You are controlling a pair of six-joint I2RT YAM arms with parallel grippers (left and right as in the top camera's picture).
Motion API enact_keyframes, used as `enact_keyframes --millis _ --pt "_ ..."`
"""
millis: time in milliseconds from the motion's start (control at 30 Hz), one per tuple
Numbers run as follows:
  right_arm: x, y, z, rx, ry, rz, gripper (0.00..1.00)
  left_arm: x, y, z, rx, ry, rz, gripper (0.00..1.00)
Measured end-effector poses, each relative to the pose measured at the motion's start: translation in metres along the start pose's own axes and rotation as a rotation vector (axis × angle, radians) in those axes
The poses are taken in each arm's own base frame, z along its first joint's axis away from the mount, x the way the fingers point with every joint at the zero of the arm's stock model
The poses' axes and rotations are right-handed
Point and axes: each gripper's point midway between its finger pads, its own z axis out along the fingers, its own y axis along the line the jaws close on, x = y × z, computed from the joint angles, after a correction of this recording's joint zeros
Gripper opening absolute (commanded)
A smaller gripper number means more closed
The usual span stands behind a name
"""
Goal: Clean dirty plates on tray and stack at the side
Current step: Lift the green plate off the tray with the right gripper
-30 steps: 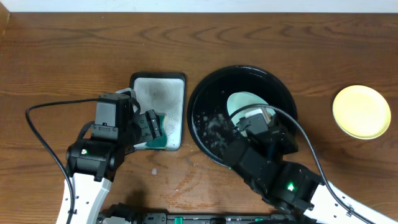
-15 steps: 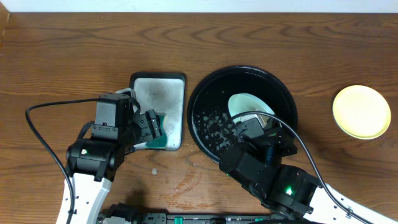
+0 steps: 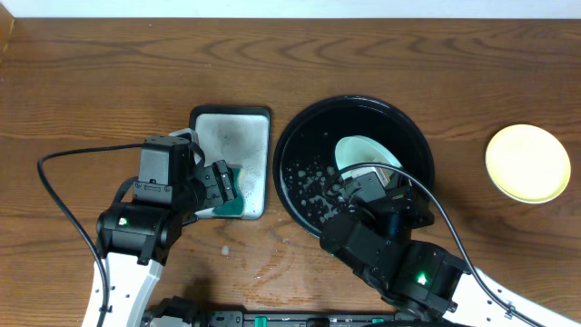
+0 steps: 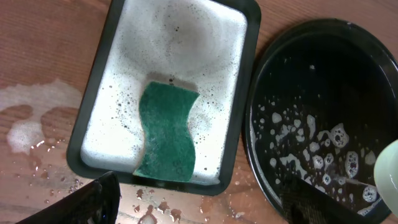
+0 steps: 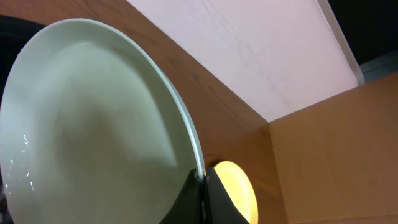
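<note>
Right gripper [image 5: 200, 188] is clenched on the lower rim of a mint-green plate [image 5: 93, 124], holding it tilted on edge above the black tray [image 3: 283, 173]. From overhead the arm hides the near half of that plate, and the tray floor to the gripper's left is flecked with suds. Off to the gripper's right, well apart from the tray's rim, a yellow plate [image 3: 527, 163] lies flat on the tabletop [image 3: 454, 64] with bare wood all round it; the wrist view cuts it to a sliver behind the fingers. Left gripper [image 4: 199, 193] hangs with fingers spread wide, grasping nothing, over the near rim of a rectangular tray [image 4: 245, 74] dotted with droplets. A green sponge [image 4: 166, 134] lies in it just ahead. Only the fingertips show, at that view's bottom corners. A puddle [image 4: 31, 121] wets the wood left of them. Any smear on the held plate is hard to make out.
</note>
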Motion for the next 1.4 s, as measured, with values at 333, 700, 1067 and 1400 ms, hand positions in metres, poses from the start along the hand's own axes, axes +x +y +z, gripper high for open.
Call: enact_keyframes --millis 333,700,1067,1400 --pt "0.000 -0.001 0.000 0.004 -0.001 0.000 0.01 0.000 0.000 0.000 0.000 0.000 0.000 0.83" --pt "0.000 -0.001 0.000 0.004 0.000 0.000 0.01 0.000 0.000 0.000 0.000 0.000 0.000 0.83" --pt "0.000 -0.001 0.001 0.006 0.003 0.016 0.01 0.000 0.000 0.000 0.000 0.000 0.000 0.83" --pt "0.041 -0.031 0.061 0.016 0.241 0.414 0.01 0.000 0.000 0.000 0.000 0.000 0.000 0.83"
